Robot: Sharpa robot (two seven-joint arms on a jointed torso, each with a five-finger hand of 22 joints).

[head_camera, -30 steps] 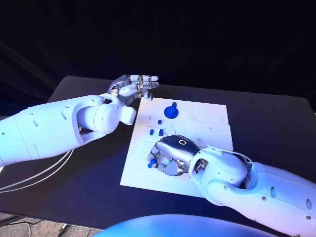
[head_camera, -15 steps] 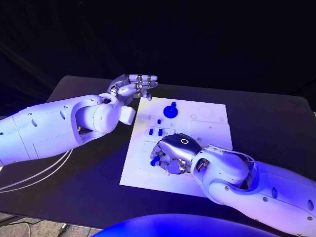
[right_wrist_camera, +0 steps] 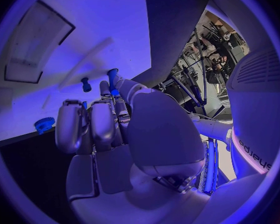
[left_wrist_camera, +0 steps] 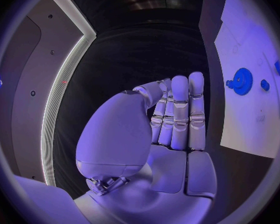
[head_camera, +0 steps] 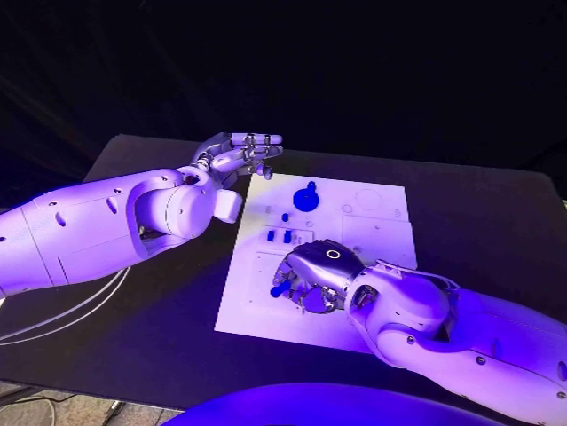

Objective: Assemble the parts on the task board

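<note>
Black table holds the white task board. Right robot hand sits low on it, fingers curled around a small blue part under its fingertips. Left robot hand is farther, holding nothing, fingers loosely bent, beside the blue gear.

Two bulky white arms with smooth rounded shells dotted by small dark screw holes; thin pale cables trail from the left arm toward 7 o'clock. Left hand and right hand are silver, with segmented metallic fingers and pale padded palms
</note>
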